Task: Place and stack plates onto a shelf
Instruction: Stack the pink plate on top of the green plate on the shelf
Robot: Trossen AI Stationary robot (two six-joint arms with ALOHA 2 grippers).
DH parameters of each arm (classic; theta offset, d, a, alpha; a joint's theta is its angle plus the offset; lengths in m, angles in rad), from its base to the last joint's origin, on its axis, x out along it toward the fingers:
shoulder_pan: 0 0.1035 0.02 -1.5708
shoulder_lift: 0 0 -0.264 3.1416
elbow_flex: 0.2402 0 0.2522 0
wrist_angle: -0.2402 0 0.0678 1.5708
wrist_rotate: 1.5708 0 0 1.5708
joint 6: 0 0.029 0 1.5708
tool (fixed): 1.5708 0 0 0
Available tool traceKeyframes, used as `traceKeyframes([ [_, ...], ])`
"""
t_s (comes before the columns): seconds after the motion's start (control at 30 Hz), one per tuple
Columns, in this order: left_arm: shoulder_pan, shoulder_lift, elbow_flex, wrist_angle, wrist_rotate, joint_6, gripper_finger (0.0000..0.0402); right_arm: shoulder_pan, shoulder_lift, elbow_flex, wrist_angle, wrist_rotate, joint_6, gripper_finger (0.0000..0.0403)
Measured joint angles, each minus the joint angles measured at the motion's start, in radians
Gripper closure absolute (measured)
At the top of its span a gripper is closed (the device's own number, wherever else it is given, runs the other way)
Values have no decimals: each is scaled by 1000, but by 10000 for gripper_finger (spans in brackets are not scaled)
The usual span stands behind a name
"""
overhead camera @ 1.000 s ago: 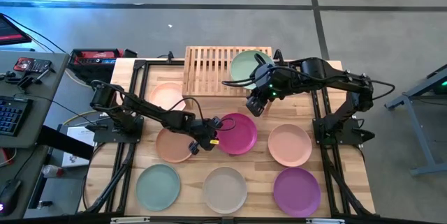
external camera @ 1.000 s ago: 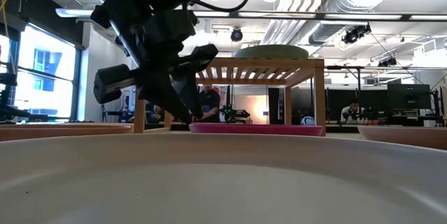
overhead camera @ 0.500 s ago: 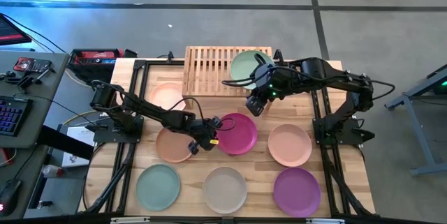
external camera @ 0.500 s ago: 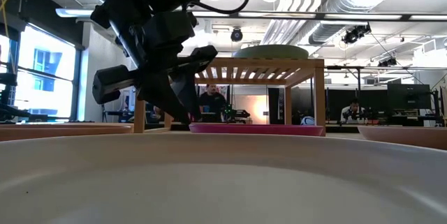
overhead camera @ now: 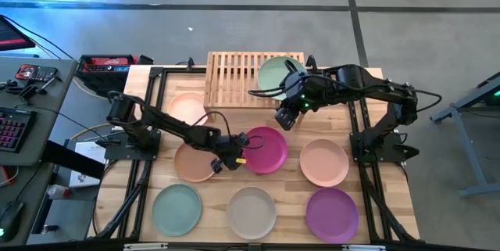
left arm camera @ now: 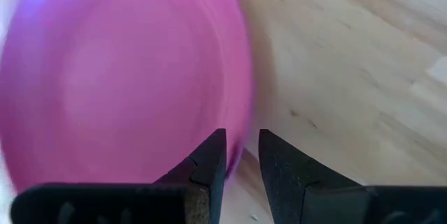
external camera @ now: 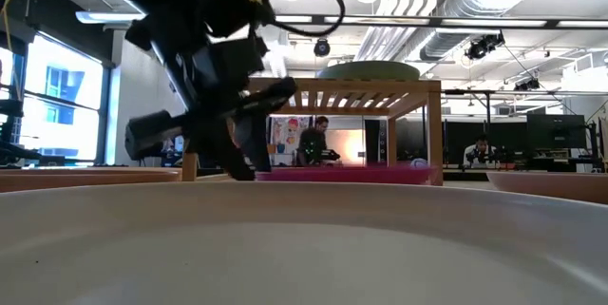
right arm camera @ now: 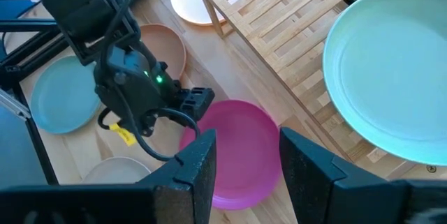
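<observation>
The magenta plate (overhead camera: 267, 149) lies mid-table, in front of the light wooden shelf (overhead camera: 234, 79). My left gripper (overhead camera: 239, 151) (left arm camera: 242, 158) is at the plate's left rim, part open. A sage green plate (overhead camera: 280, 73) rests flat on the right half of the shelf's top. My right gripper (overhead camera: 287, 115) (right arm camera: 248, 168) hovers open between the shelf and the magenta plate, holding nothing. In the low view my left gripper (external camera: 242, 164) stands left of the magenta plate (external camera: 351, 174). My left gripper has the magenta plate's left rim (left arm camera: 241, 137) between its two parted fingers, one finger (left arm camera: 209, 161) over the plate's inner side and the other (left arm camera: 279, 168) outside the rim. It comes in low from the table's left, slanting down.
Other plates lie flat on the plank table: pale pink (overhead camera: 187, 106), tan (overhead camera: 195, 163), peach (overhead camera: 324, 163), mint (overhead camera: 176, 208), beige (overhead camera: 251, 212) and purple (overhead camera: 332, 214). The left half of the shelf top shows bare slats. Black arm frames stand along both sides.
My left gripper has edged toward the magenta plate and sunk a little. In the low view the plate's pink band now shows taller than before, as if the plate has tipped up. My right arm has kept still.
</observation>
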Motion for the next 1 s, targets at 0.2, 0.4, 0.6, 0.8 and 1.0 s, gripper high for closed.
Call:
traceKeyframes([
  [0.2, -1, 11, 0, 12, -31, -10, 328, 0, 0, 0, 0, 0, 0, 270],
  [0.4, -1, 11, 0, 19, -51, -5, 333, 0, 0, 0, 0, 0, 0, 270],
  [0.6, -1, 11, 0, 19, -53, -3, 390, 0, 0, 0, -1, 0, 0, 270],
  [0.8, -22, 10, 0, 19, -59, 13, 397, 0, 0, 0, -1, 0, 7, 270],
  [1.0, -61, 10, 0, 10, -116, -9, 399, 0, 0, 0, -1, 0, 34, 270],
])
